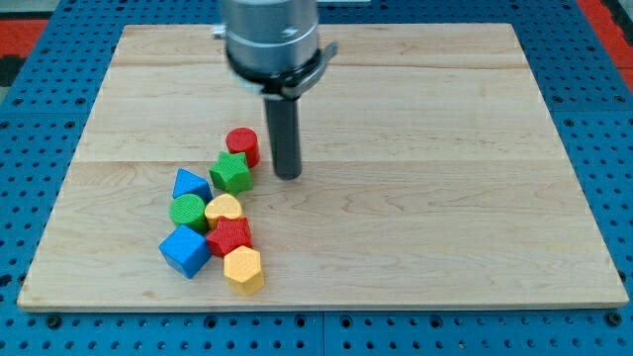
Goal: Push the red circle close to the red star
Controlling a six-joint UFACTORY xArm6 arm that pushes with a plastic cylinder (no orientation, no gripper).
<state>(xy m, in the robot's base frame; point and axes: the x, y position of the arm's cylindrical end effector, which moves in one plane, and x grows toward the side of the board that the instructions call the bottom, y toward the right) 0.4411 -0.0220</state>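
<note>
The red circle point(242, 145) stands left of centre on the wooden board, touching the green star point(230, 171) just below it. The red star point(230, 235) lies lower down in the cluster, between the yellow heart point(224, 209) above it and the yellow hexagon point(243, 268) below it. My tip point(288, 175) is on the board just right of the red circle and green star, a small gap away from both.
A blue block point(191, 185), a green circle point(188, 211) and a blue cube point(185, 251) sit on the left side of the cluster. The wooden board point(445, 198) lies on a blue pegboard point(30, 79).
</note>
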